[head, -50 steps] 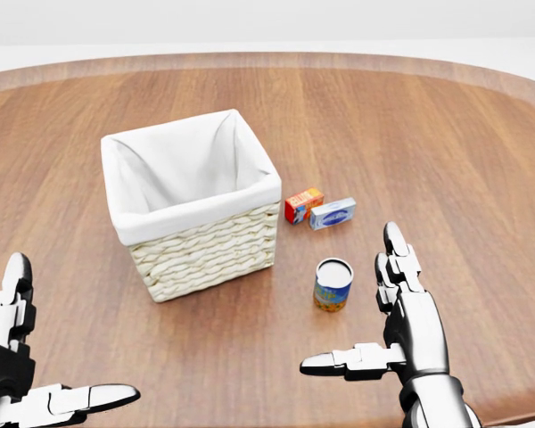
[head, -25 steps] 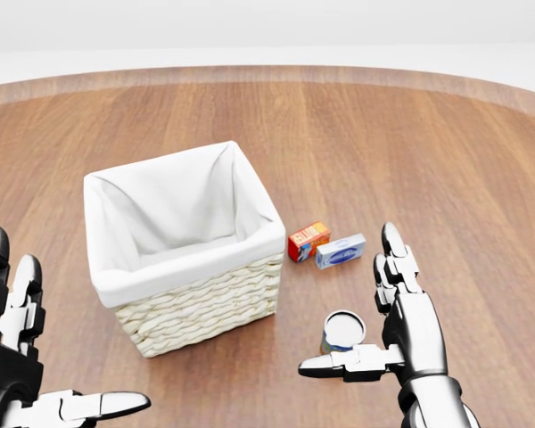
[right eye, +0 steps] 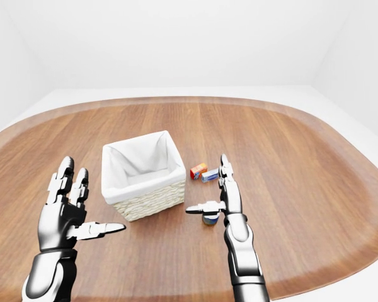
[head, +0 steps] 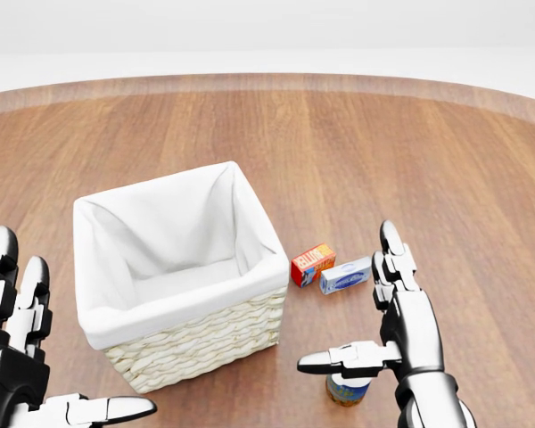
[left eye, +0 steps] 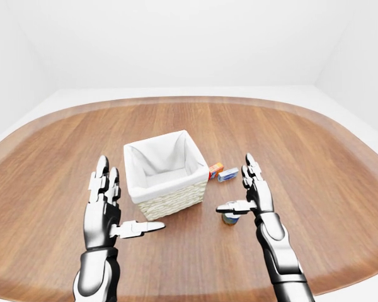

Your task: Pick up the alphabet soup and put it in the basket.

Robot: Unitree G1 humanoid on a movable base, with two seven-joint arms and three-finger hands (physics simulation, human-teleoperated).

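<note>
White walls and pale floor surround a large oval wooden table [left eye: 315, 189]; all objects sit on it.

Step in hand, as judged: approach to the pick. Nothing is grasped yet. Right hand [head: 401, 334] hangs over the table with fingers spread apart, thumb pointing toward 9 o'clock in the head view. Small cylindrical alphabet soup can with yellow-and-blue label [head: 345, 390] stands upright directly under that thumb, largely hidden by it; whether the thumb touches the can top I cannot tell. Left hand [left eye: 107, 211] is likewise spread wide, holding nothing, well apart from the can.

Containers: square woven wicker basket with white cloth liner [head: 180, 281] sits at about 10 o'clock from the can in the head view, near but not touching. Its liner shows bare; nothing visible inside.

Other items: small orange carton [head: 312, 264] and small blue-and-white box [head: 345, 275] lie side by side, touching or nearly so, at 12 o'clock from the can.

Next move, as judged: lower the right hand so fingers and thumb bracket the can's sides, close, lift clear of the basket rim, carry toward 10 o'clock, release over the liner.
</note>
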